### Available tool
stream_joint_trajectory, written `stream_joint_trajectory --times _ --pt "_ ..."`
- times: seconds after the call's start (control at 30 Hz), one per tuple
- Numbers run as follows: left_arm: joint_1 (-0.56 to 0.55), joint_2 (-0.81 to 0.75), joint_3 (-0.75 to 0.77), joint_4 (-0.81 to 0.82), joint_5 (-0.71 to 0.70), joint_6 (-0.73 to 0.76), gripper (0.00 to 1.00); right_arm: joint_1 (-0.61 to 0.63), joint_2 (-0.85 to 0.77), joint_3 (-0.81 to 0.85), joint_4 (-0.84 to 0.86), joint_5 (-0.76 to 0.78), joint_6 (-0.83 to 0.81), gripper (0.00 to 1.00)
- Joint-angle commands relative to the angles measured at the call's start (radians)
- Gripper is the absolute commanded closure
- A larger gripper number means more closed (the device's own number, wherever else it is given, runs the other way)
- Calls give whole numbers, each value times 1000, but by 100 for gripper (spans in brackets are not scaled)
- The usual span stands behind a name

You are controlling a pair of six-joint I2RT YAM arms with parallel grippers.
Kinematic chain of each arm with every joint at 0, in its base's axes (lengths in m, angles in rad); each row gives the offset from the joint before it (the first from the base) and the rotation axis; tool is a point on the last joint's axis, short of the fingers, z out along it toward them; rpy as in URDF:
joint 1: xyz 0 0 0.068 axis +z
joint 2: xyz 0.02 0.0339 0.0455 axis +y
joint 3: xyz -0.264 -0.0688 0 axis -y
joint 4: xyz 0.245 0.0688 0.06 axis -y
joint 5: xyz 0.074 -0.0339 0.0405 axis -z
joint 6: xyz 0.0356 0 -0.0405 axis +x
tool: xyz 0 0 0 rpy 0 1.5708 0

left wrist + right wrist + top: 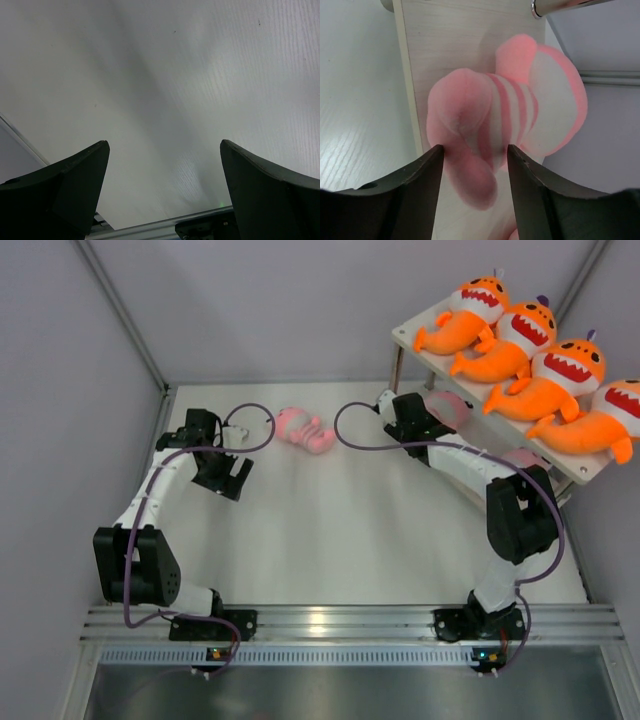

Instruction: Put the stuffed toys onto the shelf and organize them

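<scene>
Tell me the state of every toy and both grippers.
Orange shark plush: four in a row on the shelf top board.
Loose pink striped plush: lying on the table, ungripped.
Released pink striped plush: on the lower board.
Right gripper: opening around released pink striped plush.
Left gripper: open, empty.

Orange sharks (560, 370) line the shelf (410, 332) top; pink plush (520, 110) on lower board.

The white table (340, 540) is carrying one pink striped plush (305, 429), lying at far centre. The shelf (412, 333) is standing on its far right corner.
</scene>
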Motion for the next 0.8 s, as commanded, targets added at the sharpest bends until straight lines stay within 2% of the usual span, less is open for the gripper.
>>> stream_joint_trajectory --times 0.0,0.07,0.2,0.3,0.37,0.4,0.47,0.53,0.63,0.7,0.77 --pt "4 -36 -7 29 11 9 1 -2 -51 47 35 0 12 45" --pt "4 -36 -7 29 12 11 1 12 -72 55 26 5 16 33" --pt "5 -33 -9 29 17 11 1 79 -120 72 26 -7 -7 20" --pt "5 -31 -9 29 14 9 1 146 -151 113 21 -61 13 14" --pt "5 -34 -10 28 15 9 1 179 -161 153 6 -240 65 13" --pt "4 -33 -9 28 14 9 1 183 -158 165 3 -406 90 12" --pt "5 -37 -10 28 11 9 2 177 -122 196 24 -533 171 11" --pt "5 -42 -12 28 7 9 1 170 -65 269 27 -619 232 12" --pt "5 -47 -16 29 7 11 1 164 138 442 -58 -612 382 18" --pt "5 -48 -19 29 9 11 1 160 211 547 -84 -587 455 26" --pt "5 -44 -21 29 11 12 1 160 288 584 -80 -572 556 35"
